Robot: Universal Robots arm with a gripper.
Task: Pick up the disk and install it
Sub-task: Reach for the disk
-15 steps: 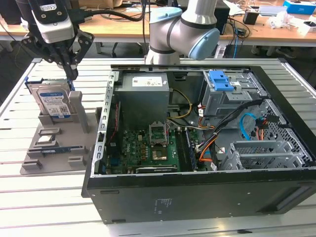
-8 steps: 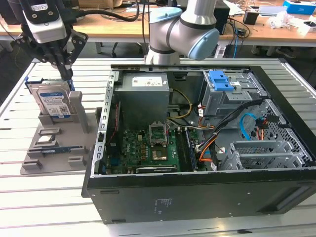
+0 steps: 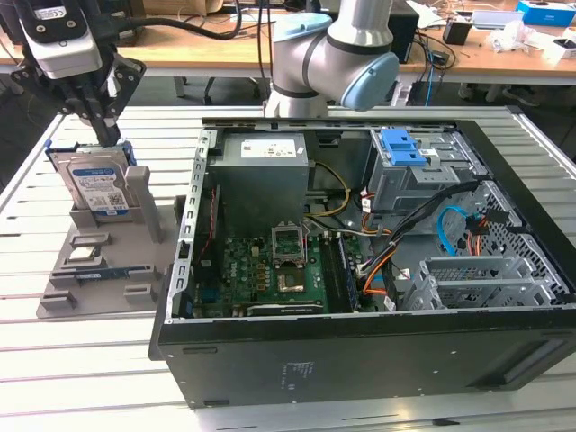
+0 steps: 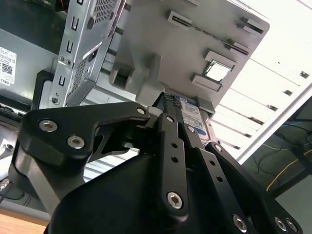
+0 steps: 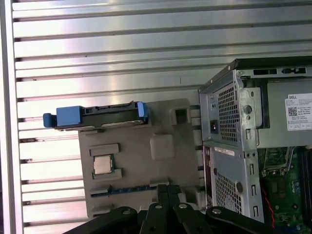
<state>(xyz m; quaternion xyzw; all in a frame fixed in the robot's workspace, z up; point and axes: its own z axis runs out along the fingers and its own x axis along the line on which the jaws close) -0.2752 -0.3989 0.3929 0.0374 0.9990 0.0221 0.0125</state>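
Claw (image 3: 112,137) fingers drawn together, tips a little clear of the disk (image 3: 97,187) standing in the grey holder (image 3: 90,286).

Robotics lab, PC-assembly test bench. A silver slotted aluminium tabletop (image 3: 90,378) carries an open black metal desktop computer case (image 3: 360,360) with its green motherboard (image 3: 270,270) exposed. At 9 o'clock in the exterior view, a grey plastic fixture plate (image 3: 135,270) holds parts, including a flat silver-grey metal disk with blue plastic bracket (image 3: 97,184), standing upright. A silver-and-light-blue robot arm (image 3: 333,54) stands at 12 o'clock. Behind it is a long wooden desk (image 3: 180,49) cluttered with dark cables (image 3: 211,22), with a small blue box (image 3: 544,13) at 1 o'clock.
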